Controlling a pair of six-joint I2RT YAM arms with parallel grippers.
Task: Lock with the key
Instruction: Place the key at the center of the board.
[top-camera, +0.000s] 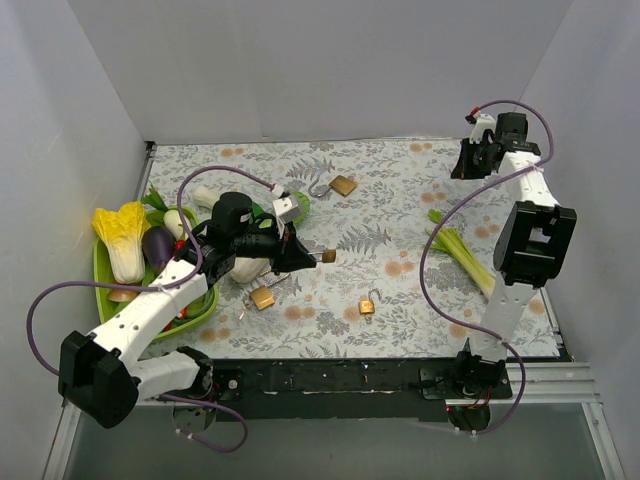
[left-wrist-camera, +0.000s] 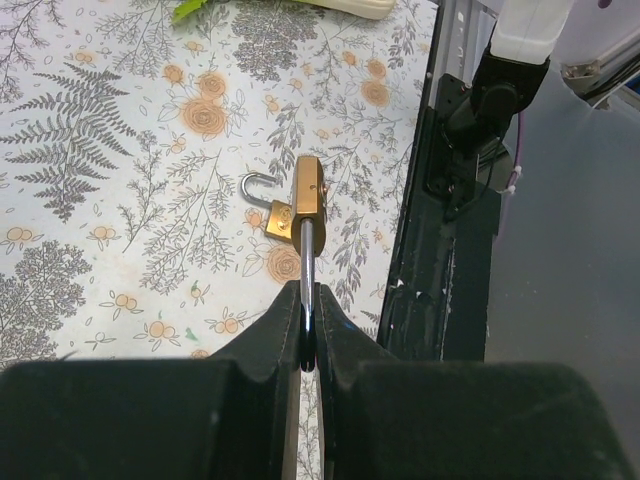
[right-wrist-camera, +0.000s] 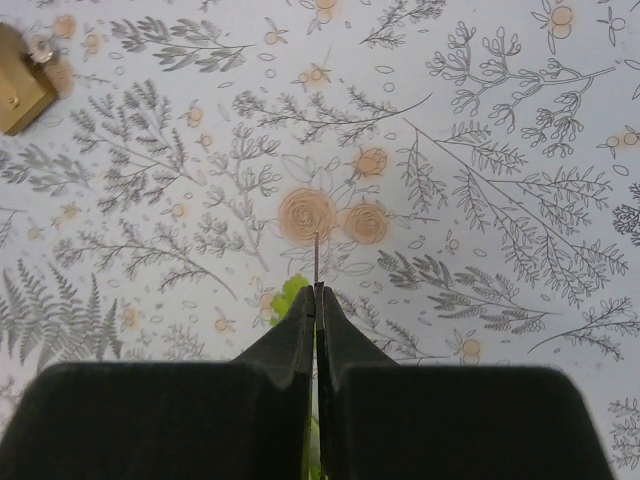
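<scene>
Smooth cloth (top-camera: 400, 200) printed with grey ferns and orange blossoms covers the table. Above its near middle, my black left gripper (left-wrist-camera: 307, 300) is clamped on the silvery shackle (left-wrist-camera: 307, 255) of a boxy brass padlock (left-wrist-camera: 308, 190). My right gripper (right-wrist-camera: 316, 300), far right, pinches a thin metal sliver (right-wrist-camera: 316, 262) seen edge-on; I cannot tell whether it is the key.

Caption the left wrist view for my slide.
Left gripper holds a brass padlock; an open padlock lies on the floral tablecloth beyond.

Lab test cell: white walls (top-camera: 300, 60), floral tablecloth (top-camera: 400, 200).
</scene>
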